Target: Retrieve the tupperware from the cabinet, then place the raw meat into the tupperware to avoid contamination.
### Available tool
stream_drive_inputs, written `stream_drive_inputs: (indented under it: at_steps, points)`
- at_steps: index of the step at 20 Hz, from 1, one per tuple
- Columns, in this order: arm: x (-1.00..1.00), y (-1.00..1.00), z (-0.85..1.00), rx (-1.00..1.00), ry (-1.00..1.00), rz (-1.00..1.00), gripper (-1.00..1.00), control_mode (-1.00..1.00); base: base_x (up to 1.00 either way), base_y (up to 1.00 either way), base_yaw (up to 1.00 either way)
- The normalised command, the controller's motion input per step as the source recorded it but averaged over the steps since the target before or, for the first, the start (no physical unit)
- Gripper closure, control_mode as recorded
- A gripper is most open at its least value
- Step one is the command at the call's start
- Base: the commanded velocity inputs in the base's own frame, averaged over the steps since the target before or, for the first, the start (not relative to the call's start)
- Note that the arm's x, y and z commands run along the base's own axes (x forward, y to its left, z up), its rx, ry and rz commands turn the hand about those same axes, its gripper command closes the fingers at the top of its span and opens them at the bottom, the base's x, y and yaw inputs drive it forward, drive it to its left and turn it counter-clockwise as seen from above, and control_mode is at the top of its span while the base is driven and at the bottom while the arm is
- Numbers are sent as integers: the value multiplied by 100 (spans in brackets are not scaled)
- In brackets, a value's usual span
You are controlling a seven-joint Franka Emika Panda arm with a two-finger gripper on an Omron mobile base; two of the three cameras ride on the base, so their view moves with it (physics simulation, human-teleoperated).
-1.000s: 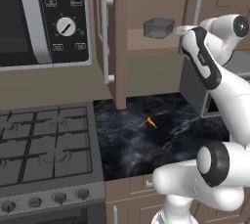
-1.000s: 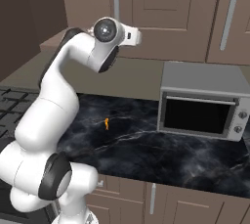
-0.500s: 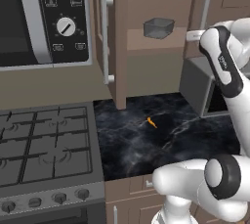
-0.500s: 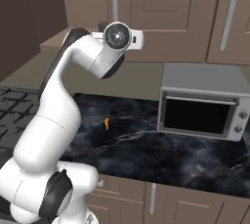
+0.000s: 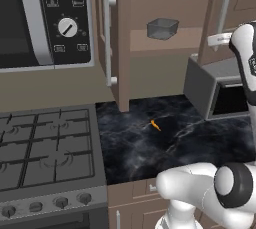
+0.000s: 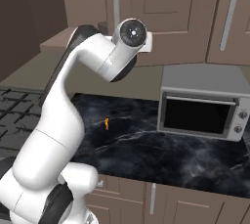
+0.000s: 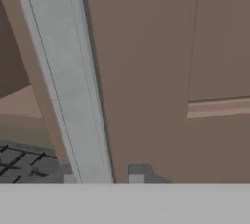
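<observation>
Dull grey handle (image 7: 66,81), panelled cabinet (image 7: 161,61)

Gripper (image 7: 103,178): fingertips barely rise into hand view, rest cut off. Raw meat (image 5: 156,125) too small for detail. Toaster oven (image 5: 220,93) cut by right edge.

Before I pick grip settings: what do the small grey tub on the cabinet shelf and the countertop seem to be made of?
The small translucent grey rectangular tub looks like thin plastic: the shelf shows faintly through its walls. The black countertop looks like polished marble or stone, given its pale veins, though a printed laminate would look the same.
</observation>
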Motion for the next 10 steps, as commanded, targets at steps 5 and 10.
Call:
stream_drive_inputs:
  at_steps: [5, 10]
  points:
    - [-46, -73, -39, -3, 14, 9, 100, -100, 0, 0, 0]
    - [-52, -74, -42, -2, 11, 8, 100, -100, 0, 0, 0]
